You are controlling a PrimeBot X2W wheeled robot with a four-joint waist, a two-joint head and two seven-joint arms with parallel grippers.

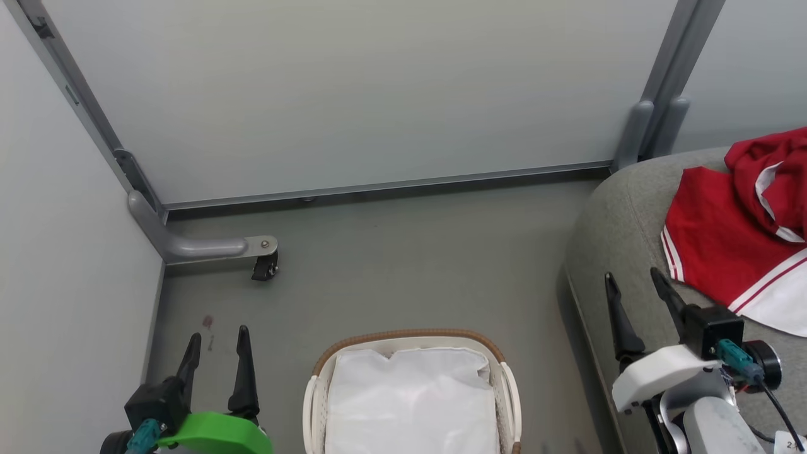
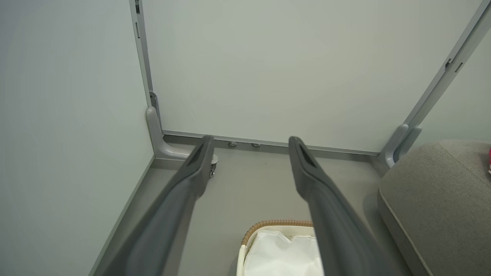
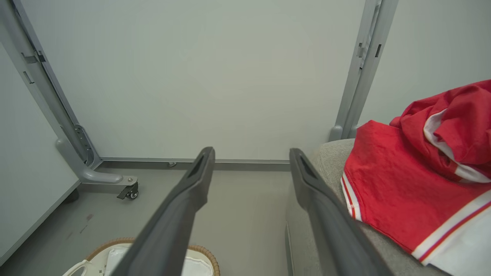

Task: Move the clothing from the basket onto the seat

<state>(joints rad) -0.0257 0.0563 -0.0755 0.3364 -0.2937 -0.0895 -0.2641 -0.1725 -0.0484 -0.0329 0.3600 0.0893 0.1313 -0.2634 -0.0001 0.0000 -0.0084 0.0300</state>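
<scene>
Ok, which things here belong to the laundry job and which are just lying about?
Job: red clothing, lying on the grey seat; white basket with its cloth liner.
Just there: wheeled partition foot; wall panels; grey floor.

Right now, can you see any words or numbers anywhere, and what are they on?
"2." on a small white tag beside the right arm; it is cut off at the picture's edge and the rest cannot be read.
No words show on the red clothing, the basket or the seat.
</scene>
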